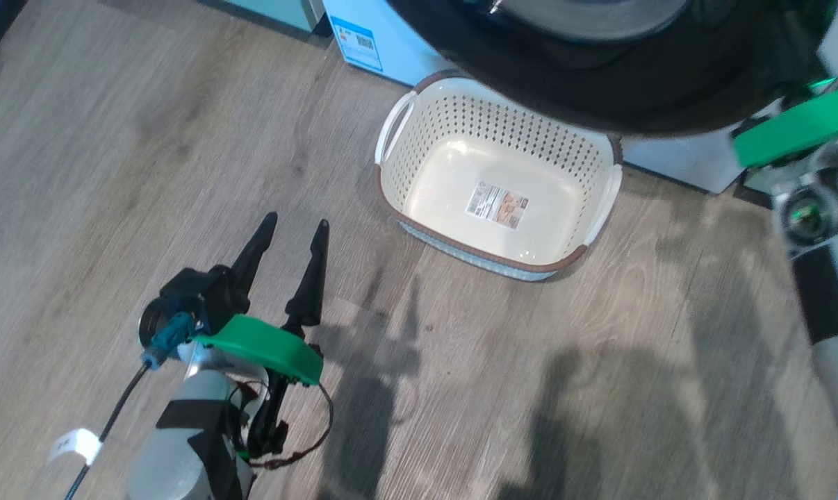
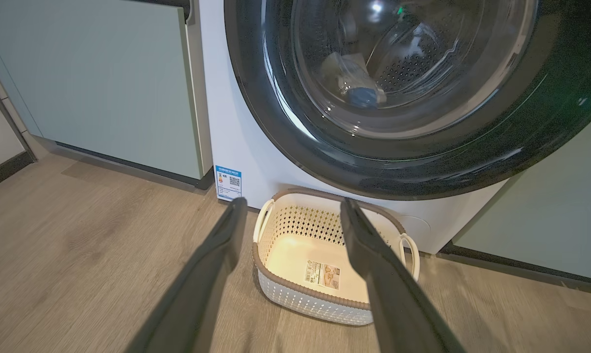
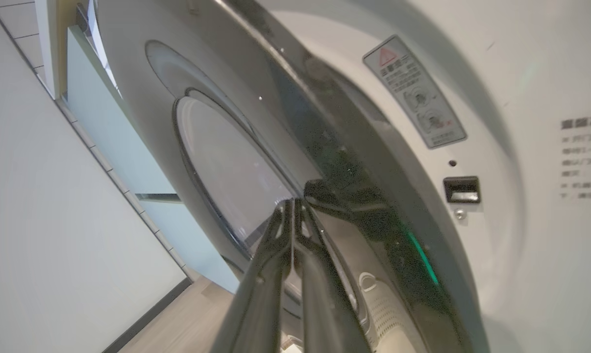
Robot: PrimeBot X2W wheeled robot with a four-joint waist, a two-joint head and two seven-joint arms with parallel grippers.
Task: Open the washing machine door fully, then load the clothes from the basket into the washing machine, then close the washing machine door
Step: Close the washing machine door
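The basket stands empty on the floor in front of the washing machine, its label sticker showing on the bottom. The glossy black washing machine door hangs over the basket's far rim. In the left wrist view the clothes lie inside the drum, pale with a blue part, seen through the door glass above the basket. My left gripper is open and empty, left of the basket. My right gripper is shut, tips against the door's black face; the door stands ajar from the white front.
Pale green cabinets flank the washer on both sides, the other on the right. Open wooden floor lies around my left arm. My right arm's green cover sits at the right edge. A latch slot shows beside the door's edge.
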